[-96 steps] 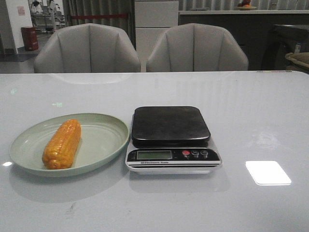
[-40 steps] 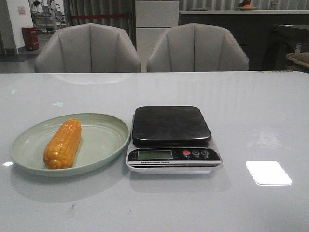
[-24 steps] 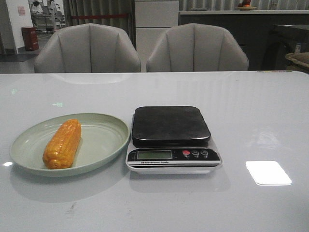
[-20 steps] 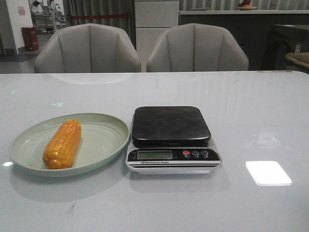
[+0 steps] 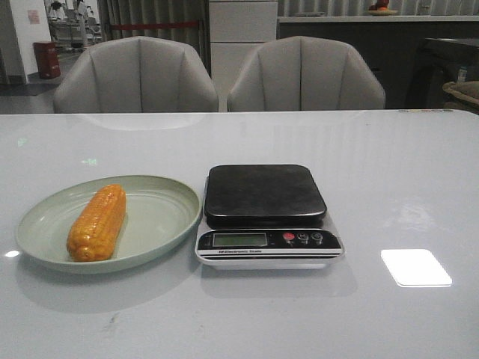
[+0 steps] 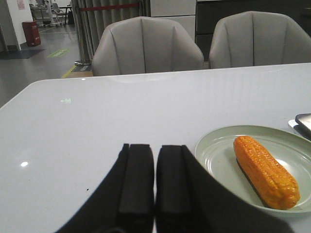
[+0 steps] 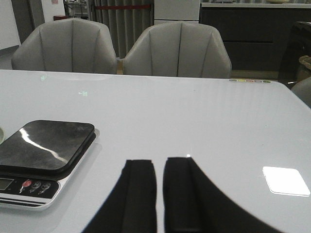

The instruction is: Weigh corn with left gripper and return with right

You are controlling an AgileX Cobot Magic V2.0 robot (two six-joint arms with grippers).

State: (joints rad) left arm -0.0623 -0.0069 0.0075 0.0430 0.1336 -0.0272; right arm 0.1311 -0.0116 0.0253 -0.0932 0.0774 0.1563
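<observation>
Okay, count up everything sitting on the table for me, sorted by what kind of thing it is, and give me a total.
Corn: 1, lying in the plate
Plate: 1, pale green
Kitchen scale: 1, its platform bare
Total: 3 things on the table

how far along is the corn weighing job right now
The orange corn cob lies on the pale green plate, beside the black-topped digital scale, whose platform is bare. That fits the corn waiting to be weighed, or already weighed and returned; the pictures cannot settle which. Nothing is in hand: the left gripper and right gripper hold nothing, jaws nearly together, above the white table.
</observation>
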